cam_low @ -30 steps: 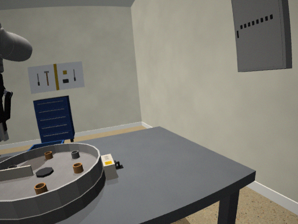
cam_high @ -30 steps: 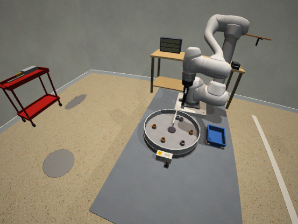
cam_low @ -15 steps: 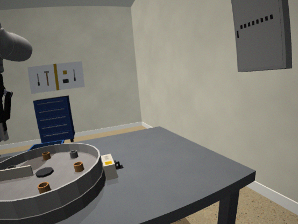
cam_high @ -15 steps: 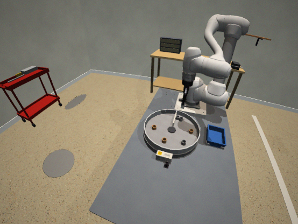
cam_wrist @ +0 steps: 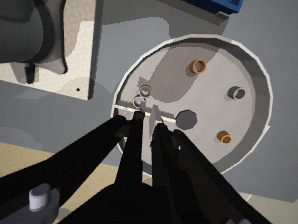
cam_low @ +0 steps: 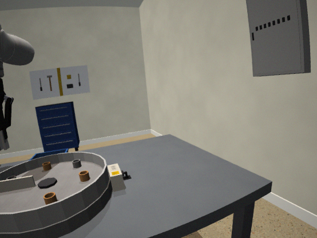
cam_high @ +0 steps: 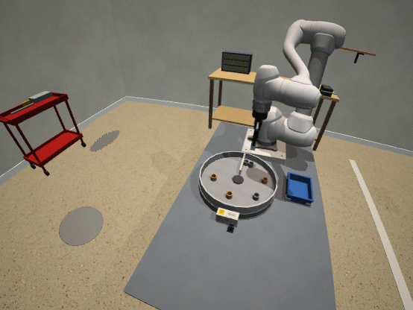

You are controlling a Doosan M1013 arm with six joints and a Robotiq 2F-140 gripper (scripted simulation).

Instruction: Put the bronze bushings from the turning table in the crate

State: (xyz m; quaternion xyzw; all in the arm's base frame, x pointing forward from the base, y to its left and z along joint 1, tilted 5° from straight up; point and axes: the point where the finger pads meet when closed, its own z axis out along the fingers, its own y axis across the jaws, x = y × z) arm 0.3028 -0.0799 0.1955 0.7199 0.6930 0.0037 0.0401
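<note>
While the gripper (cam_high: 254,141) hung above the far rim of the turning table (cam_high: 209,197), toward the arm's base plate (cam_high: 280,153), its fingers stood nearly together with nothing between them. Inside the turning table's raised wall lay three bronze bushings: one (cam_high: 213,177) on the side away from the blue crate (cam_high: 290,194), one (cam_high: 229,194) toward the small white box (cam_high: 227,214) at the near rim, and one (cam_high: 265,180) on the side nearest the crate. A steel bushing (cam_high: 256,196) sat between the latter two, near the rim, and two more steel bushings (cam_high: 249,163) stood touching each other at the far side, beside a pale bar (cam_high: 241,164) running from the rim toward the dark hub (cam_high: 238,179) at the centre. The crate sat just beside the turning table on the grey table top (cam_high: 242,261), and what showed of its inside held nothing. In the wrist view the black fingers covered the near part of the turning table, so only two bronze bushings appeared there, and the crate was cut off at the top edge. In the exterior view the gripper was cropped at the left edge and the crate mostly hidden behind the table's wall.
</note>
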